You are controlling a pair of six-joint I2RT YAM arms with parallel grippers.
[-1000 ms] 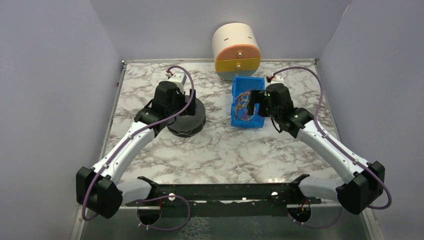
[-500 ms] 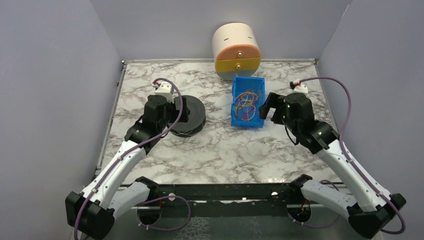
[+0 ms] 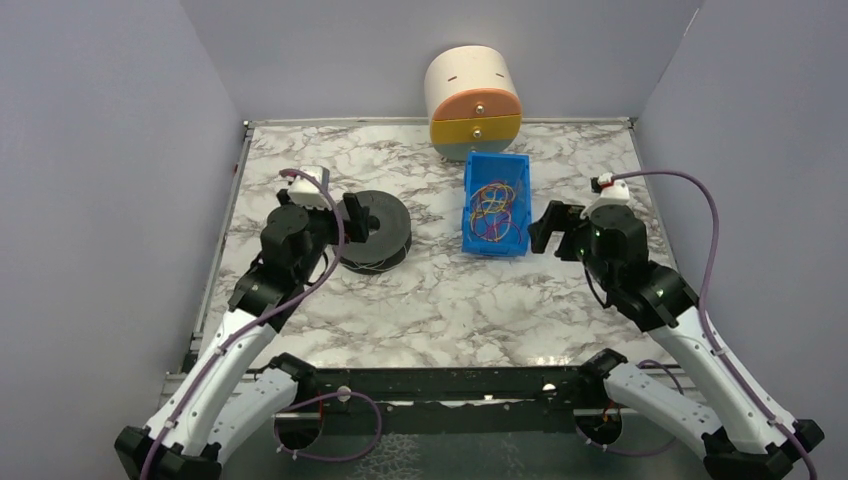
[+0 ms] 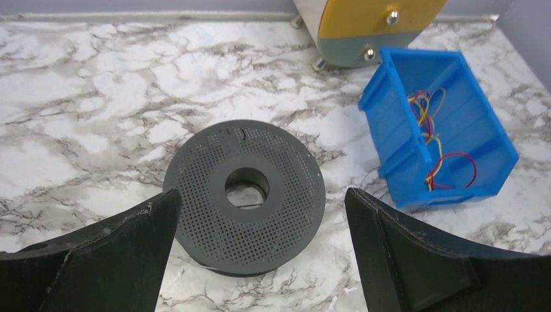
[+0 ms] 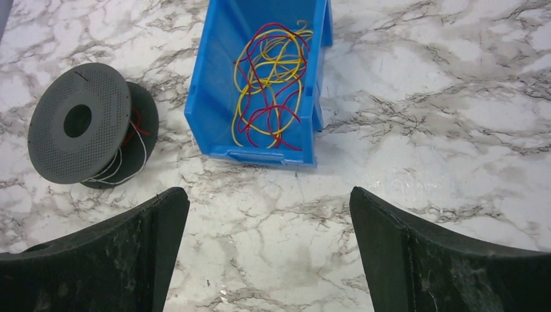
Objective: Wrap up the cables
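Cables (image 5: 271,84), red & yellow, lie tangled in blue bin (image 5: 250,155) far centre, right of black spool (image 5: 75,123); L gripper (image 4: 261,195) & R gripper (image 5: 268,195) both spread wide, holding nothing.

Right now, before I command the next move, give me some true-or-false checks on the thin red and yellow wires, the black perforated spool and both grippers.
1. The thin red and yellow wires lie tangled inside the blue plastic bin. True.
2. The right gripper is shut on a wire. False: it is open and empty, apart from the bin.
3. The black perforated spool sits inside the bin. False: it lies on the marble table, beside the bin.
4. The left gripper is open and holds nothing. True.
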